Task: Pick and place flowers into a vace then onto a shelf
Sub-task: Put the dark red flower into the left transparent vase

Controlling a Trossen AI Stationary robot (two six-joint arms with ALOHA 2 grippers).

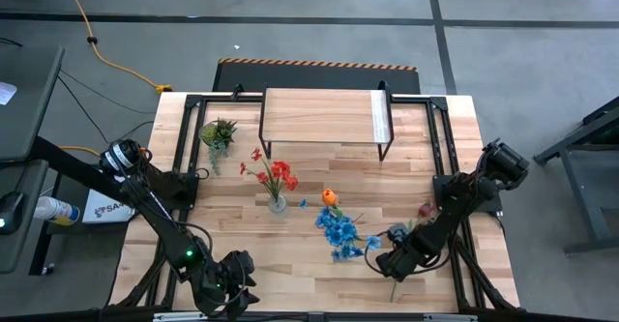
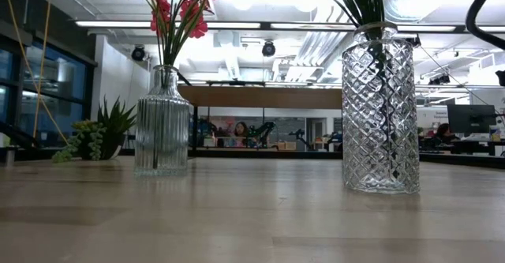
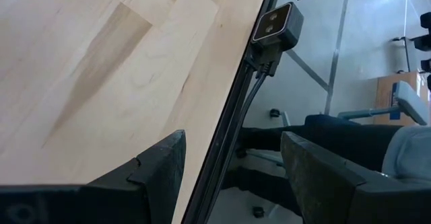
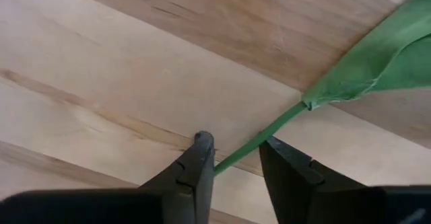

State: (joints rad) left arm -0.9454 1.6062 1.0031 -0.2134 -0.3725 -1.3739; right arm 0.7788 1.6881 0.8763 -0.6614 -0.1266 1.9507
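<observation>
A dark pink bud flower lies flat on the table at the right, its green stem and leaf resting on the wood. My right gripper points down over the stem's lower part, open, one finger on each side of it. Red flowers stand in a ribbed glass vase. A blue cluster and an orange tulip stand in a diamond-cut vase. The shelf stands at the far middle. My left gripper waits open at the near edge. My right gripper comes at the stem from above, its fingers lying across it. The stem runs slantwise across the gap, from the inner side of the left finger to the tip of the right. Whether it touches the stem I cannot tell. The flower lies on the table.
A small green potted plant sits at the far left, beside the shelf. The low camera hangs at the table's near edge, close to my left gripper. Bare wood lies between the two vases and the near edge.
</observation>
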